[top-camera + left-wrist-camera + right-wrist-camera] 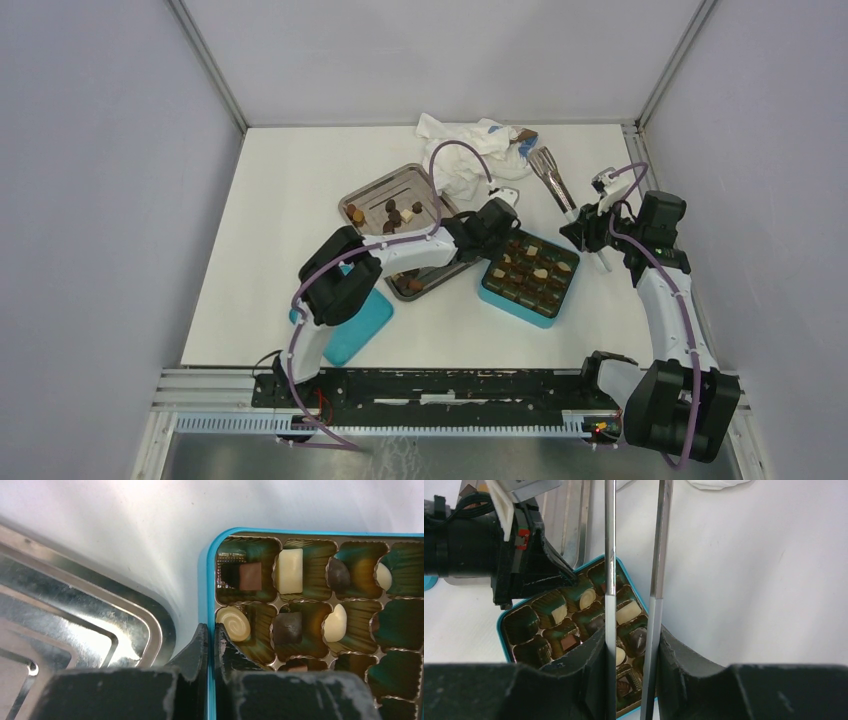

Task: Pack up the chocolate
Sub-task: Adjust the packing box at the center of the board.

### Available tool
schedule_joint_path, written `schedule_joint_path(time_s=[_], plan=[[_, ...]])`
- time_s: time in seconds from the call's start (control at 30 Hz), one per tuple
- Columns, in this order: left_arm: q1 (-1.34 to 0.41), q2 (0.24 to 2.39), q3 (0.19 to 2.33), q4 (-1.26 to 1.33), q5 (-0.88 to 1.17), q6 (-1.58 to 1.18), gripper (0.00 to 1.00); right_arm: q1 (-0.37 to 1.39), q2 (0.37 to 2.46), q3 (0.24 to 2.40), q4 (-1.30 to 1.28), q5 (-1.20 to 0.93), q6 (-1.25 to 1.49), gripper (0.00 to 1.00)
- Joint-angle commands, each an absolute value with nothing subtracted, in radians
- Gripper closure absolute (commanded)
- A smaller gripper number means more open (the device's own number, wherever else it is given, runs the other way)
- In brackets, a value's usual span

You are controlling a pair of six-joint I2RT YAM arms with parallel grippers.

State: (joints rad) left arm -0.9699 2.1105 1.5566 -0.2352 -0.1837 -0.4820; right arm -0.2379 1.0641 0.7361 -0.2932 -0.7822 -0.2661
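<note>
Clamped tight with the left gripper (211, 635) on the teal box (203, 580) rim, so could jolt the chocolates (289, 570) just ahead loose if yanked.

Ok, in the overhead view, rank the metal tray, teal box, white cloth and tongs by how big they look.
1. Metal tray: largest.
2. Teal box and white cloth: look about alike, so unranked.
3. Tongs: smallest, long but thin.
</note>
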Motion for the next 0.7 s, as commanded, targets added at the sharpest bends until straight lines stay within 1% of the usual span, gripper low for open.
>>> schedule_joint_path(time_s=[0.0,0.33,0.53,0.67], plan=[[-1.013,1.973,1.474,-0.136,-0.295,-0.41,0.98,-0.248,1.046,0.746,-0.241,-0.787,-0.269,0.62],[-1.124,1.65,1.032,0.332,-0.557,-0.265,0.98,-0.252,1.046,0.741,-0.237,-0.799,-0.265,0.62],[-1.225,1.559,0.898,0.55,-0.762,-0.129,0.98,-0.252,1.053,0.741,-0.242,-0.802,-0.268,0.62],[-1.262,1.54,0.868,0.608,-0.833,-0.091,0.98,-0.252,1.058,0.741,-0.242,-0.805,-0.27,0.62]])
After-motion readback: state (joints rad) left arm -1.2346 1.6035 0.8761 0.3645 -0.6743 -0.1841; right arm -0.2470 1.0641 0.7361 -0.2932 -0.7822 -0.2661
